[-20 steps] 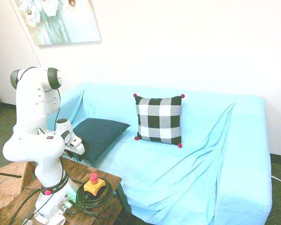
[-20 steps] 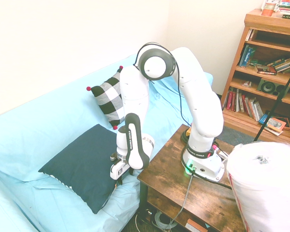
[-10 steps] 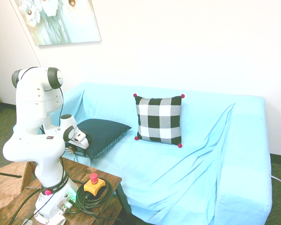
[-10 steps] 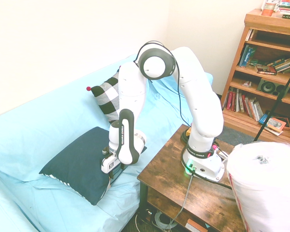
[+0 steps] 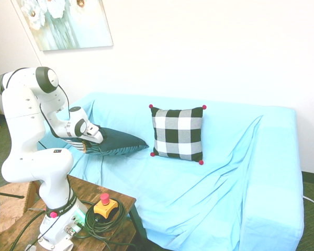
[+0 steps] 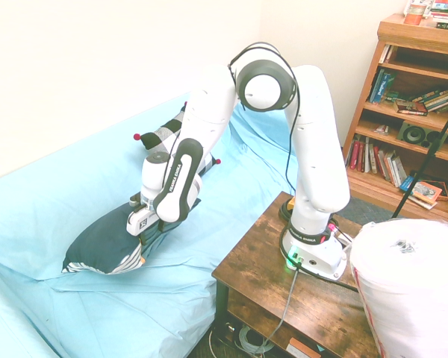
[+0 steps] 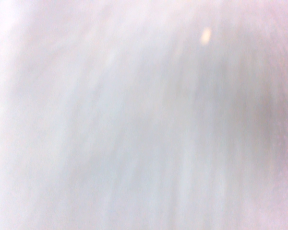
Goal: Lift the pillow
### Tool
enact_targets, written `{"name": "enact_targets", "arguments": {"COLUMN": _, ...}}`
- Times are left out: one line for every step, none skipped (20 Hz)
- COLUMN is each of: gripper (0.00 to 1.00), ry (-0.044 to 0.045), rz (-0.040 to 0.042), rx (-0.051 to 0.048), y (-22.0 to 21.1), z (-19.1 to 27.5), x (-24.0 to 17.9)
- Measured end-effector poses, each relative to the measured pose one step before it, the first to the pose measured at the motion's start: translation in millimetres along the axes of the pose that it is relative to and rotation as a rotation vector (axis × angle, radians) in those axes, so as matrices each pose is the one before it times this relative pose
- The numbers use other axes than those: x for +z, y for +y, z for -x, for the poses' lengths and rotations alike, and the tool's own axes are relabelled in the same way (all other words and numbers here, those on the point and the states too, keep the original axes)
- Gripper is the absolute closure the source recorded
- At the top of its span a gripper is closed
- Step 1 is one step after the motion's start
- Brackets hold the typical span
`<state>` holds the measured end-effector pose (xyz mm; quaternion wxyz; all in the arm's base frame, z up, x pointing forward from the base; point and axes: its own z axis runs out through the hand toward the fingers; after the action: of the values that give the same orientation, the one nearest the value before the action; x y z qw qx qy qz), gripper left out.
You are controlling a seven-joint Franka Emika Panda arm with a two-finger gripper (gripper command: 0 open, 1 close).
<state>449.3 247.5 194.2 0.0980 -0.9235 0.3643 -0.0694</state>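
Lower left of the second exterior view: claw [image 6: 145,237] closed on teal cushion's [image 6: 101,239] edge; shallow pinch might slip under weight.

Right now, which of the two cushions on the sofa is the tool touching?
The dark teal cushion, its striped underside showing; the other is checked with red pom-poms.

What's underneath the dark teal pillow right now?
Light blue sofa cover shows around the pillow, whose striped underside is partly exposed near the gripper. The patch directly beneath is hidden, so anything lying there can't be told.
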Motion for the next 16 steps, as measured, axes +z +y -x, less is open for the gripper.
{"name": "enact_targets", "arguments": {"gripper": 0.00, "ry": 0.01312, "rz": -0.01371, "rx": -0.00460, "y": -8.59, "z": -6.81, "x": -7.98}}
{"name": "enact_targets", "arguments": {"gripper": 0.00, "ry": 0.01082, "rz": -0.00943, "rx": -0.00301, "y": -8.33, "z": -6.14, "x": -7.60}}
{"name": "enact_targets", "arguments": {"gripper": 0.00, "ry": 0.00942, "rz": -0.00699, "rx": -0.00234, "y": -9.22, "z": -6.09, "x": -8.40}}
{"name": "enact_targets", "arguments": {"gripper": 0.00, "ry": 0.01124, "rz": -0.01193, "rx": -0.00203, "y": -8.87, "z": -6.05, "x": -8.00}}
{"name": "enact_targets", "arguments": {"gripper": 0.00, "ry": 0.00735, "rz": -0.00638, "rx": -0.00207, "y": -9.13, "z": -6.11, "x": -7.68}}
{"name": "enact_targets", "arguments": {"gripper": 0.00, "ry": 0.00959, "rz": -0.00873, "rx": -0.00131, "y": -8.61, "z": -6.90, "x": -7.45}}
{"name": "enact_targets", "arguments": {"gripper": 0.00, "ry": 0.01054, "rz": -0.00684, "rx": -0.00339, "y": -7.45, "z": -6.66, "x": -6.22}}
{"name": "enact_targets", "arguments": {"gripper": 0.00, "ry": 0.01121, "rz": -0.00473, "rx": -0.00103, "y": -6.47, "z": -5.90, "x": -4.97}}
{"name": "enact_targets", "arguments": {"gripper": 0.00, "ry": 0.01029, "rz": -0.00257, "rx": -0.00343, "y": -7.14, "z": -6.19, "x": -4.96}}
{"name": "enact_targets", "arguments": {"gripper": 0.00, "ry": 0.01164, "rz": -0.00654, "rx": -0.00219, "y": -6.28, "z": -4.84, "x": -4.53}}
{"name": "enact_targets", "arguments": {"gripper": 0.00, "ry": 0.00829, "rz": -0.00509, "rx": 0.00009, "y": -6.24, "z": -5.12, "x": -4.48}}
{"name": "enact_targets", "arguments": {"gripper": 0.00, "ry": 0.01087, "rz": -0.00660, "rx": 0.00052, "y": -5.44, "z": -5.31, "x": -4.09}}
{"name": "enact_targets", "arguments": {"gripper": 0.00, "ry": 0.01189, "rz": -0.00415, "rx": 0.00195, "y": -4.55, "z": -6.23, "x": -3.33}}
{"name": "enact_targets", "arguments": {"gripper": 0.00, "ry": 0.01050, "rz": -0.00148, "rx": 0.00258, "y": -4.81, "z": -6.83, "x": -2.99}}
{"name": "enact_targets", "arguments": {"gripper": 0.00, "ry": 0.01118, "rz": -0.00125, "rx": 0.00265, "y": -5.20, "z": -7.16, "x": -2.46}}
{"name": "enact_targets", "arguments": {"gripper": 0.00, "ry": 0.01325, "rz": -0.00334, "rx": 0.00292, "y": -5.27, "z": -6.84, "x": -1.80}}
